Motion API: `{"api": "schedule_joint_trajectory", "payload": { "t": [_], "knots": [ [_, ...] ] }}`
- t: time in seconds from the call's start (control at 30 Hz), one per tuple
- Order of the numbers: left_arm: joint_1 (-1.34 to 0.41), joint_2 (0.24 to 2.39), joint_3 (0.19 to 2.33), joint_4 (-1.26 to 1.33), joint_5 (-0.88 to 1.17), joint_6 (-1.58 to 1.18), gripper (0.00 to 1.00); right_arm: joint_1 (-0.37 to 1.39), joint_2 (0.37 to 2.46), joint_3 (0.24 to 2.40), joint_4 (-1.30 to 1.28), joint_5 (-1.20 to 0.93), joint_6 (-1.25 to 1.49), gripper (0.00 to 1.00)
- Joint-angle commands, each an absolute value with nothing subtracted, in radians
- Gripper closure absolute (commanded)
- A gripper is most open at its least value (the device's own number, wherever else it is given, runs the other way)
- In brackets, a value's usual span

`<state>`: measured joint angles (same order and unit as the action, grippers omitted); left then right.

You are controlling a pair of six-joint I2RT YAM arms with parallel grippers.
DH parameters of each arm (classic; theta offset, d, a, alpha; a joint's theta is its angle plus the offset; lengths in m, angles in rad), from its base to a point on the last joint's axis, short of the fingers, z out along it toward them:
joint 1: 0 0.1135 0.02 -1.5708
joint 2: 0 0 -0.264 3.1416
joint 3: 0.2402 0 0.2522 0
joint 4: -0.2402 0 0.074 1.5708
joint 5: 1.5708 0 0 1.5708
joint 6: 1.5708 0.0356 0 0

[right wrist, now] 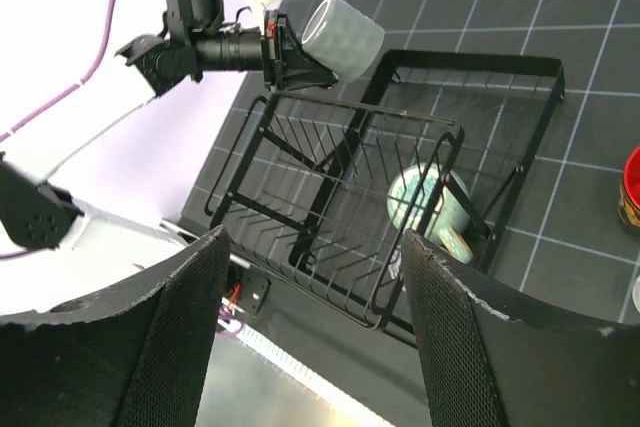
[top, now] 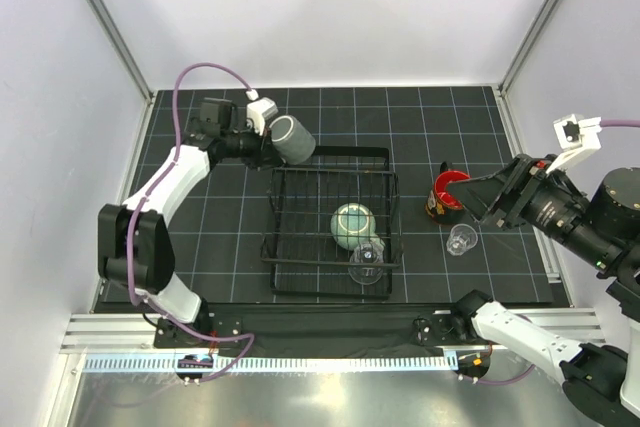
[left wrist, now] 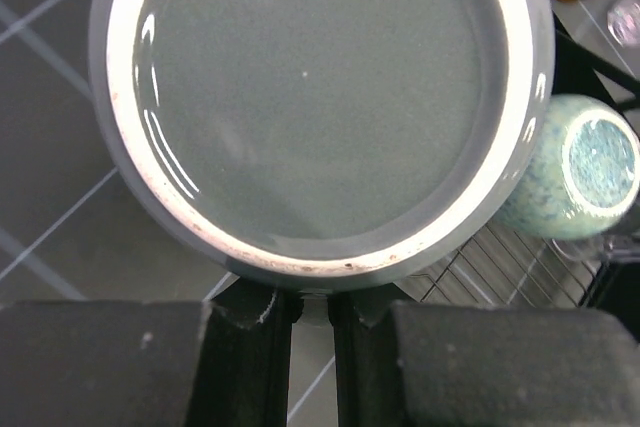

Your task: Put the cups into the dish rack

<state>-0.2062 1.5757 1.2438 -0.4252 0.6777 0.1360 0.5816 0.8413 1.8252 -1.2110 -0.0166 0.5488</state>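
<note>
My left gripper (top: 268, 147) is shut on the dark grey-green mug (top: 291, 139), held tilted above the back-left corner of the black wire dish rack (top: 272, 209). In the left wrist view the mug's base (left wrist: 320, 97) fills the frame above the closed fingers (left wrist: 260, 347). The speckled pale-green mug (top: 352, 225) and a clear glass (top: 367, 262) lie inside the rack. The red-inside cup (top: 446, 194) and the other clear glass (top: 461, 239) stand on the mat right of the rack. My right gripper (top: 470, 199) is open and empty high above the mat.
The black gridded mat (top: 440, 127) ends at white walls behind and at both sides. A metal rail (top: 320, 359) runs along the near edge. The right wrist view shows the rack (right wrist: 400, 197) and the left arm (right wrist: 215, 47) beyond it.
</note>
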Motion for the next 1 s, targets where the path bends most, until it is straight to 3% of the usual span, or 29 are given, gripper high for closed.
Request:
{"api": "schedule_joint_trajectory", "payload": {
  "t": [0.0,0.13,0.27,0.67,0.97],
  "knots": [
    [-0.221,1.601,1.35,-0.362,0.871,0.259,1.0,0.586,0.865,1.832,-1.238,-0.005,0.52,0.29],
    [-0.242,1.687,1.468,-0.521,0.911,0.365,1.0,0.588,0.873,1.824,-1.244,-0.005,0.506,0.29],
    [-0.311,1.79,1.604,-0.732,0.815,0.528,1.0,0.588,0.882,1.807,-1.24,-0.005,0.492,0.29],
    [-0.471,1.839,1.494,-0.577,0.629,0.528,1.0,0.586,0.825,1.691,-1.21,-0.021,0.523,0.29],
    [-0.485,1.852,1.45,-0.549,0.537,0.508,1.0,0.586,0.801,1.667,-1.213,-0.005,0.537,0.29]
  ]
}}
